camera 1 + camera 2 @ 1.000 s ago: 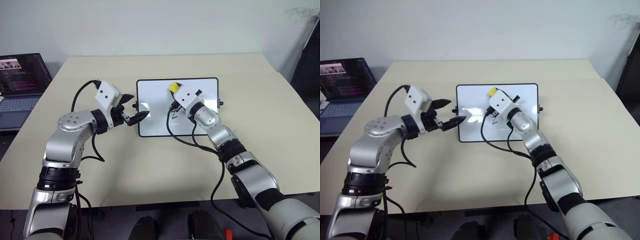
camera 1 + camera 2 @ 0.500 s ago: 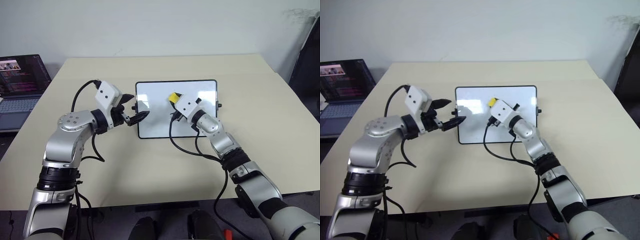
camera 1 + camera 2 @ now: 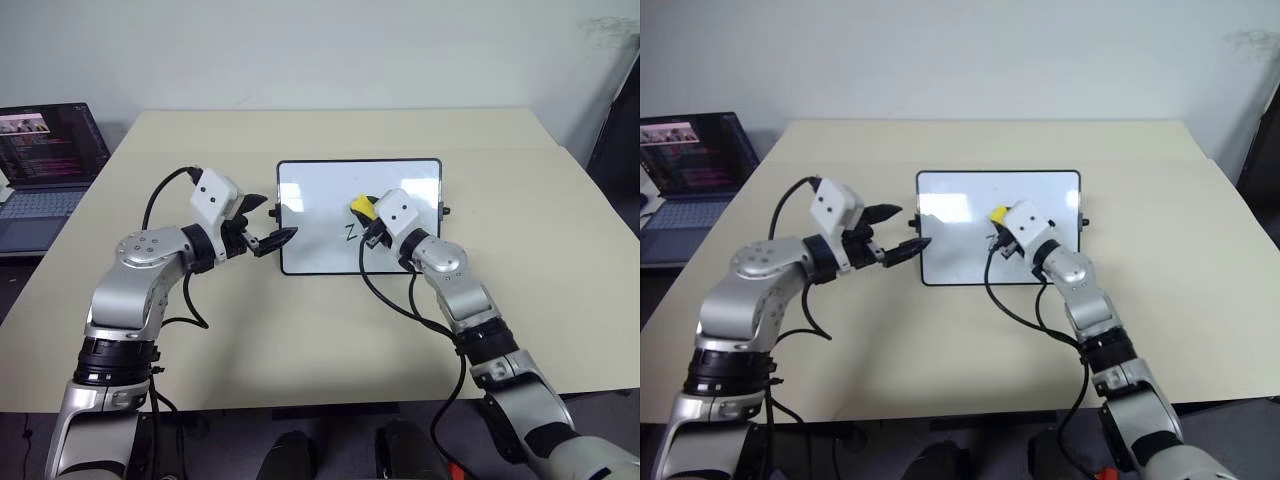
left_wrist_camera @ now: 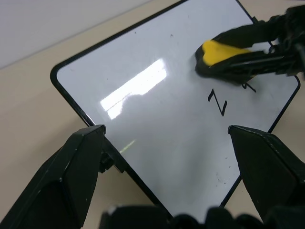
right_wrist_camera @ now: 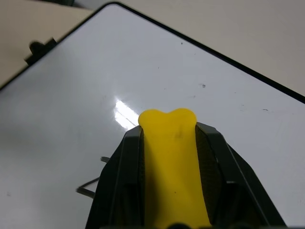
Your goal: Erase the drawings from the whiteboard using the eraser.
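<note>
The whiteboard point(image 3: 320, 190) lies flat at the middle of the table. A small black Z drawing point(image 3: 351, 233) sits near its middle, also seen as the Z point(image 4: 218, 101) in the left wrist view. Another thin stroke point(image 5: 90, 188) shows beside my fingers, partly hidden. My right gripper point(image 3: 366, 212) is shut on the yellow eraser point(image 3: 360, 207), which is held over the board just above the Z. Whether it touches the surface I cannot tell. My left gripper point(image 3: 274, 220) stands open at the board's left short side.
An open laptop point(image 3: 45, 160) stands on a side surface at the far left. A dark object point(image 3: 615, 130) rises past the table's right edge. Black cables hang from both wrists. Bare tabletop point(image 3: 330, 320) lies between the board and me.
My right gripper has drawn the eraser back from the board's far edge toward me and slightly right, rolling the wrist. The Z now shows uncovered. The left gripper has stayed put.
</note>
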Robot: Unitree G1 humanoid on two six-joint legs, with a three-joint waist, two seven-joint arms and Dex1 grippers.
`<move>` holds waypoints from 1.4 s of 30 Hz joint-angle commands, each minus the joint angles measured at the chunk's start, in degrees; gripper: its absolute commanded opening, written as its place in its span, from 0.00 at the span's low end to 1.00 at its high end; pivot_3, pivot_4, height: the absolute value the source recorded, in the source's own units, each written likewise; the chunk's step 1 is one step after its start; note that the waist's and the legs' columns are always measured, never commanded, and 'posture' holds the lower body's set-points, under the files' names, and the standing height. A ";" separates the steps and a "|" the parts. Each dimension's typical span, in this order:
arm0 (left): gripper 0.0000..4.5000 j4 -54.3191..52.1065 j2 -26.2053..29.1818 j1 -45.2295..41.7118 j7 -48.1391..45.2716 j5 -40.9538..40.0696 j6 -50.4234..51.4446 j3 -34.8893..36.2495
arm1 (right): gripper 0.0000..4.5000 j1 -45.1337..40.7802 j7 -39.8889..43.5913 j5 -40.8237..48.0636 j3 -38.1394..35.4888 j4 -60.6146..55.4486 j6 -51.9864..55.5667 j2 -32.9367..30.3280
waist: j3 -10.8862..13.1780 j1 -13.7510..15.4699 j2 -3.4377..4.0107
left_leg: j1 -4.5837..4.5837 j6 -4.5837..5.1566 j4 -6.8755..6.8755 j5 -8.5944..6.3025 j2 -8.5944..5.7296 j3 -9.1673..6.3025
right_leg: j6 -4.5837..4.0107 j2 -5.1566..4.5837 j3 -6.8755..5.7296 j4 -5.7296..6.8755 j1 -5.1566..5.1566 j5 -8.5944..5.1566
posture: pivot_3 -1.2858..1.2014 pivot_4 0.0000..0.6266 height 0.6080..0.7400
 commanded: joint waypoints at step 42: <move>1.00 -5.99 5.08 9.99 -6.53 0.84 -2.54 -0.67 | 0.25 -10.24 -13.54 -15.45 8.25 38.80 -26.72 2.21 | 0.00 -0.89 -0.08 | 0.37 0.17 -0.05 -0.11 0.06 0.29 | -0.02 0.02 0.04 0.13 0.18 -0.02 | 0.52 0.24 1.00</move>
